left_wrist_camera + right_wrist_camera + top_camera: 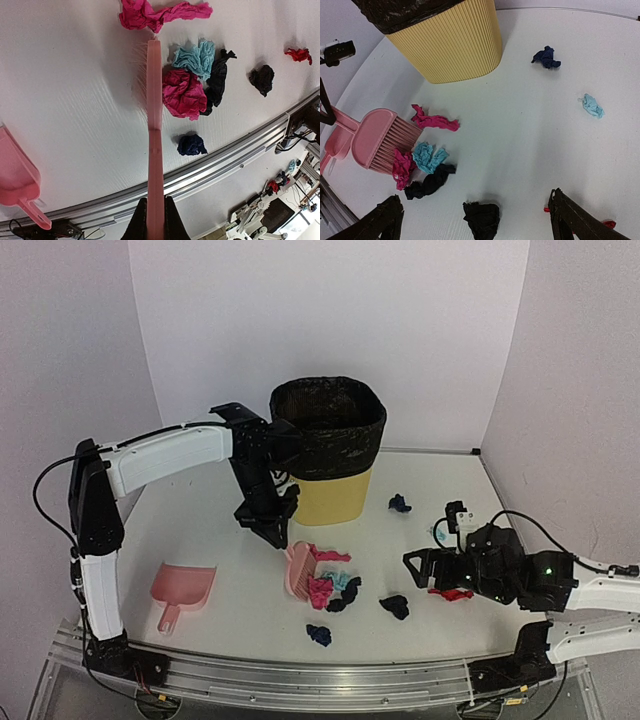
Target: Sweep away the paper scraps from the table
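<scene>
My left gripper (270, 525) is shut on the handle of a pink brush (298, 570), whose bristles rest on the table (200, 530) against a pile of paper scraps (335, 588). In the left wrist view the gripper (155, 212) holds the brush (154, 100) beside a pink (182, 92), a light blue (195, 57) and a black scrap (217, 80). A twisted pink scrap (160, 12) lies at the brush tip and a navy one (191, 145) near the rail. My right gripper (428, 568) is open and empty above a black scrap (481, 217); its jaws (475, 197) stand wide apart.
A pink dustpan (183, 590) lies at the front left. A yellow bin (328, 450) with a black liner stands at the back centre. Loose scraps lie to the right: navy (546, 57), light blue (593, 106), red (450, 593). A metal rail (300, 675) runs along the front edge.
</scene>
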Controlling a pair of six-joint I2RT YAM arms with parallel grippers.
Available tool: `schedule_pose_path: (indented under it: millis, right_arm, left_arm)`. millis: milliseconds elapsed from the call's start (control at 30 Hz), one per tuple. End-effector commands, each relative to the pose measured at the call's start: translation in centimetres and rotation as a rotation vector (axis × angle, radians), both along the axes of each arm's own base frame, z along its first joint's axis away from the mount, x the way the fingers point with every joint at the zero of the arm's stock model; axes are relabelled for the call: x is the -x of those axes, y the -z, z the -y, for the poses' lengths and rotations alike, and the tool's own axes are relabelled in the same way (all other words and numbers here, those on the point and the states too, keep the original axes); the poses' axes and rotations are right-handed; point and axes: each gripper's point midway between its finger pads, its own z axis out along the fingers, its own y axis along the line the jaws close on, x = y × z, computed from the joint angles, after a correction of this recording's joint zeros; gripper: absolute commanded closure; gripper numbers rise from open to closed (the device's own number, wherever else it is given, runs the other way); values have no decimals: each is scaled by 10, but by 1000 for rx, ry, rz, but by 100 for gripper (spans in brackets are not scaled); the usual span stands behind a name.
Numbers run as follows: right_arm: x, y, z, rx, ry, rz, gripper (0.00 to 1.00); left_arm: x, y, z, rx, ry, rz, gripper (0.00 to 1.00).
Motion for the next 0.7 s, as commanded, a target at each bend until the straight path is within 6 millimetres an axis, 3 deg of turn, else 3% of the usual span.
schedule_pose_path:
  millis: [0, 233, 467, 667]
  right_arm:
    - [-2, -3, 5, -29, 38, 14, 2]
    - [-2, -2, 5, -33, 38, 8, 2]
    - [-3, -9, -5, -27, 7, 6, 2]
    - [-3, -15, -23, -29, -50, -16, 2]
  left_arm:
    - [-8, 3, 15, -2, 41, 23, 100]
    - [-14, -11, 0, -51, 28, 97, 100]
    - [-18, -62, -24, -21, -27, 253, 100]
    - [-5, -93, -44, 46, -64, 326, 100]
